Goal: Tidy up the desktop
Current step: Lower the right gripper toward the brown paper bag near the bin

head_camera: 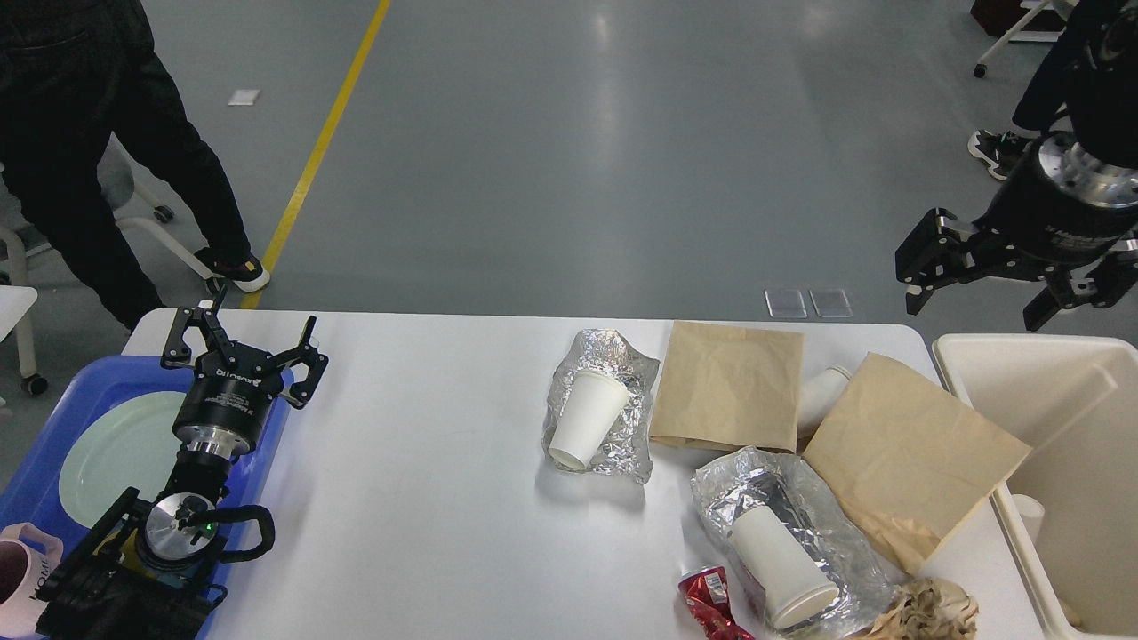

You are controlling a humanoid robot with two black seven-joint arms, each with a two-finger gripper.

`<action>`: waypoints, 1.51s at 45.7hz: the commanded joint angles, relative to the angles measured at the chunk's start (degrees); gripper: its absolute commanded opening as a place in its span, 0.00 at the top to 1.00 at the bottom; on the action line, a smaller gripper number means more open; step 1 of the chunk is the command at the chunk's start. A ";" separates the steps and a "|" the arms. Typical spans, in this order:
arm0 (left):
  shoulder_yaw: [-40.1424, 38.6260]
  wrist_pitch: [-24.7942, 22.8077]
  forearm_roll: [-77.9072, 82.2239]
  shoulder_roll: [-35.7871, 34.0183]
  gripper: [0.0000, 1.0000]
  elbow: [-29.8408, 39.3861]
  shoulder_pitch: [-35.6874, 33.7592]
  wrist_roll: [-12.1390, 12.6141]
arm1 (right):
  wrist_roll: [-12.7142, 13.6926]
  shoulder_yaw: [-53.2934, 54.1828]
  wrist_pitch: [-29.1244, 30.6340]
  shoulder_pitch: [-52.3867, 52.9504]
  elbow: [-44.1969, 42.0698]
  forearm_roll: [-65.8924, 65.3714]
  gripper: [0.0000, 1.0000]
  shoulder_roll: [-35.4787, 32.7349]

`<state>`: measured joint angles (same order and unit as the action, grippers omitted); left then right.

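The white desktop (427, 498) fills the lower view. On its right half lie a white paper cup (582, 420) on crumpled foil (622, 356), a second white cup (782, 564) on foil (805, 484), two brown paper bags (729, 387) (907, 444), a small white cup (822, 391) between the bags, a crushed red can (711, 603) and crumpled brown paper (925, 612). My left gripper (238, 342) is open and empty above the left edge, over the blue tray. My right gripper (978, 284) is open and empty, raised beyond the table's far right corner, above the bin.
A blue tray (53, 418) at the left holds a pale green plate (116, 453) and a pink mug (22, 573). A cream bin (1067, 418) stands at the right with a white cup (1031, 516) inside. A person (107, 151) stands at the far left.
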<state>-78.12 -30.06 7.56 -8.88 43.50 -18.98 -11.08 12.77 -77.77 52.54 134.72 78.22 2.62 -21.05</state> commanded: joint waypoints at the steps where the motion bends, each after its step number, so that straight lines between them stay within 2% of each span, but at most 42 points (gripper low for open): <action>1: -0.01 0.00 0.00 0.00 0.01 0.00 0.00 -0.08 | 1.37 1.48 0.02 8.18 12.47 -0.16 0.00 -3.20; 6: -0.01 0.00 0.00 0.00 0.01 0.00 0.00 0.00 | 3.57 3.33 -0.59 9.07 15.65 -0.16 0.00 -5.23; 19: -0.01 0.00 0.00 0.00 0.01 0.00 0.00 0.00 | 3.66 3.24 -2.09 6.53 15.12 -1.99 0.00 -8.83; 27: -0.01 0.00 0.00 0.00 0.01 0.00 0.00 0.00 | 3.58 3.59 -10.07 -2.52 12.58 -9.03 0.00 -15.41; 33: -0.01 0.00 0.00 0.00 0.01 0.00 0.00 0.00 | 3.40 6.57 -18.43 -13.94 7.57 -9.21 0.00 -19.90; 38: -0.01 0.00 0.00 0.00 0.01 0.00 0.00 0.00 | 3.49 12.54 -23.00 -25.97 1.78 -9.21 0.00 -20.26; 44: -0.01 0.00 0.00 0.00 0.01 0.00 0.00 -0.08 | 3.49 18.96 -24.50 -39.43 -7.80 -9.21 0.00 -20.17; 52: -0.01 0.00 0.00 0.00 0.01 0.00 0.00 0.00 | 3.40 25.03 -25.38 -50.86 -18.18 -9.21 0.00 -19.12; 65: -0.01 0.00 0.00 0.00 0.01 0.00 0.00 0.00 | 3.22 34.61 -26.26 -67.91 -30.21 -8.86 0.00 -11.39; 69: -0.01 0.00 0.09 0.00 0.01 0.00 0.00 0.00 | 3.14 37.69 -29.32 -72.48 -35.49 -8.77 0.00 -9.01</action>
<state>-78.14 -30.06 7.62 -8.88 43.50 -18.98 -11.06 15.97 -43.80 26.19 67.91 48.81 -6.34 -33.09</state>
